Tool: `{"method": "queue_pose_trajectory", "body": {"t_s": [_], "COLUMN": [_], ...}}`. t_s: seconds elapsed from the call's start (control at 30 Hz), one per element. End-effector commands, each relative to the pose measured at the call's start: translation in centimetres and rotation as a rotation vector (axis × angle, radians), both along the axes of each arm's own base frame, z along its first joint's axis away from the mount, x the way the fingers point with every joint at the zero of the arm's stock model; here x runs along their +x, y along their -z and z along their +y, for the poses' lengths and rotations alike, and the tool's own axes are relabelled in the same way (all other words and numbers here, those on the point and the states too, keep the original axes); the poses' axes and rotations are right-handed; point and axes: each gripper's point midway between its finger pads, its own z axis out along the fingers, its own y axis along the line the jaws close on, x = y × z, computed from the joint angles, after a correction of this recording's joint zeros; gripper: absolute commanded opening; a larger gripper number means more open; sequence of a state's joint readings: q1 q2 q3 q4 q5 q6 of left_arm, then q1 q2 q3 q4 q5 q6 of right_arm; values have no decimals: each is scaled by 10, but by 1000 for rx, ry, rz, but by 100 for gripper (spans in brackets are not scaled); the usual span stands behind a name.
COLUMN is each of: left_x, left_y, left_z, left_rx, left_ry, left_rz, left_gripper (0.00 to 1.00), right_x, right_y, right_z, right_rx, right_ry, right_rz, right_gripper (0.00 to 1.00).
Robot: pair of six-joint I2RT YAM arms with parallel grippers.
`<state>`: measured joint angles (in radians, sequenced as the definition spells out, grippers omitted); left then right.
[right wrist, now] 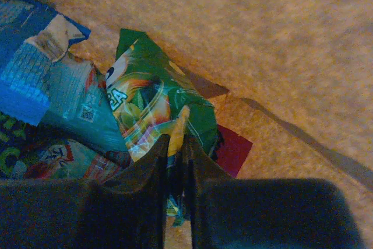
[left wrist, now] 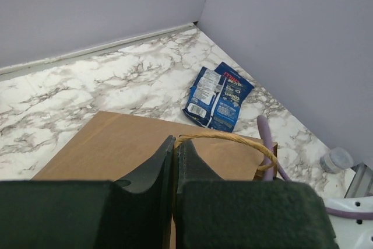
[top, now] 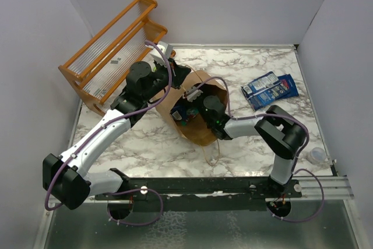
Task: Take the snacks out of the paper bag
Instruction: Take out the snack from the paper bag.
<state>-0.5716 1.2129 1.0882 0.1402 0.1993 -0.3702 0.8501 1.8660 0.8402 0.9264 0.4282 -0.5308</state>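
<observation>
The brown paper bag [top: 201, 135] lies on its side mid-table, mouth toward the front. My left gripper [left wrist: 175, 147] is shut on the bag's twisted handle [left wrist: 233, 138]; it shows in the top view [top: 182, 79]. My right gripper [right wrist: 175, 144] is inside the bag, shut on a green packet [right wrist: 157, 100]. Beside it lie a teal-blue packet [right wrist: 52, 86] and a red packet [right wrist: 233, 150]. In the top view the right gripper [top: 189, 112] sits in the bag's mouth. Two dark blue packets [top: 269, 90] lie outside the bag; they also show in the left wrist view [left wrist: 218, 97].
An orange wooden rack [top: 113, 51] stands at the back left, close to the left arm. A small clear cup [top: 319, 155] sits near the right front edge. White walls enclose the marble table [top: 245, 62] on three sides.
</observation>
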Motion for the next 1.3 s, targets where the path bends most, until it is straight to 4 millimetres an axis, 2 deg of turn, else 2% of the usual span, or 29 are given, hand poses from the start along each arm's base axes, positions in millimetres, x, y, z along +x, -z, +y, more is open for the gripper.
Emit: {"method": "queue_pose_trajectory", "body": {"t_s": [0.0, 0.07, 0.3, 0.47, 0.63, 0.73, 0.93, 1.03, 1.27], "left_x": [-3, -3, -3, -2, -2, -2, -1, 0, 2], "left_y": [-14, -13, -14, -12, -13, -12, -11, -10, -8], "left_z": [-7, -7, -6, -6, -6, -6, -5, -4, -5], "left_rx": [-27, -25, -25, -22, -23, -21, -18, -12, -7], "left_ry": [33, 33, 28, 27, 27, 26, 19, 12, 11], "left_rz": [-22, -20, -22, -20, -19, -17, -19, -17, -12], "left_gripper": [0, 0, 0, 0, 0, 0, 0, 0, 0], "right_x": [-20, -23, -36, -61, -87, -101, -125, -137, -164], "right_y": [-30, -34, -59, -72, -88, -92, -97, -106, -144], "right_z": [17, 17, 10, 13, 4, 1, -11, -20, -50], "right_rx": [83, 86, 115, 118, 145, 127, 133, 135, 109], "right_ry": [-142, -155, -183, -303, -380, -426, -470, -484, -495], "right_rz": [12, 5, -16, 13, 23, 49, 110, 123, 113], "right_gripper": [5, 1, 1, 1, 1, 1, 1, 1, 1]}}
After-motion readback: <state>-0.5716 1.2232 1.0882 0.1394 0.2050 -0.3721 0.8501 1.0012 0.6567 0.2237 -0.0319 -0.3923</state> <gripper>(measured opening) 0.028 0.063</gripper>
